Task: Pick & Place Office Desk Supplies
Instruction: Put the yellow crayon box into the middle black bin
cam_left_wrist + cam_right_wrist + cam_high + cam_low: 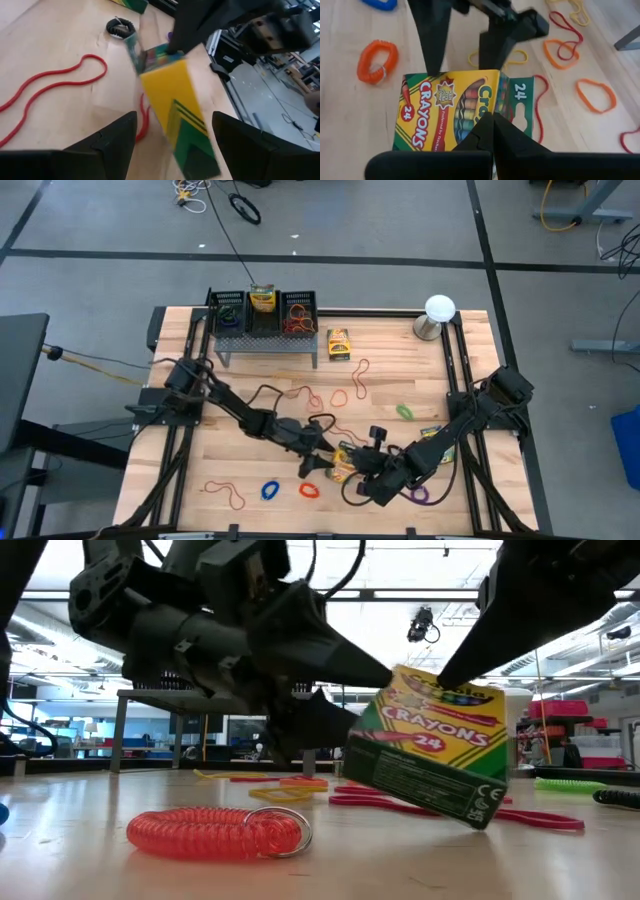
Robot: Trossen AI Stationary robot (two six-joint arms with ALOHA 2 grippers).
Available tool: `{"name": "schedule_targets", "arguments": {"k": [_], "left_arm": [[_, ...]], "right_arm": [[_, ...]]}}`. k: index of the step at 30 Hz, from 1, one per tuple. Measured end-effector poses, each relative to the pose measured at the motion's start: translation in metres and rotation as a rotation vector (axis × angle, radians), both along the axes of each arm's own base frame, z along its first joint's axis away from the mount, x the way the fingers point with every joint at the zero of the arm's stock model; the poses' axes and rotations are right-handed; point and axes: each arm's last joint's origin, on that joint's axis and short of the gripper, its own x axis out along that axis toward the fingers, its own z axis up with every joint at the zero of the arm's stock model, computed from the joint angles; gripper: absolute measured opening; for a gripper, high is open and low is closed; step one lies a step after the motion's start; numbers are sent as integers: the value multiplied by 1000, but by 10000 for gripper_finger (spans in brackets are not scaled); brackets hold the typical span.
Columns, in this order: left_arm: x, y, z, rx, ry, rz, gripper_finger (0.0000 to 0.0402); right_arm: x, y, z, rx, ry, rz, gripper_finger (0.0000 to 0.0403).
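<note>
Gripping crayon box [447, 112], right end effector [492, 127]

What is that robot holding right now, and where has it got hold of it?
The right claw is shut on a top edge of the crayon box, which hangs tilted with a corner on the table. The left claw is open around the box, not gripping.

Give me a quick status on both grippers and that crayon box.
Left gripper open, straddling the crayon box. Right gripper shut on the box's top edge, box tilted. Red coil band lies close by.
</note>
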Motion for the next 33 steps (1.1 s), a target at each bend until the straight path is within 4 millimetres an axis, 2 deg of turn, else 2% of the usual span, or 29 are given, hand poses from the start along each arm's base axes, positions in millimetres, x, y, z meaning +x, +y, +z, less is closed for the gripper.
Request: {"name": "schedule_targets", "arguments": {"k": [3,6,14,20,25,29,33], "left_arm": [[4,-1,-3,10,5,-1,267],[5,-2,-3,42,-5,-12,249],[4,-6,-2,132,-45,-68,128],[3,-10,-2,275,-90,-93,118],[0,-15,-4,454,-103,-76,138],[-5,-16,-4,551,-104,-31,132],[-11,-14,-5,571,-102,0,128]], "right_arm": [[1,1,1,1,-16,5,0],[2,1,2,1,-26,11,0],[8,6,8,37,-96,26,12],[4,3,29,94,-163,9,101],[-3,-4,54,136,-207,6,195],[0,-10,48,187,-121,29,250],[4,-11,32,204,-59,6,271]]}}
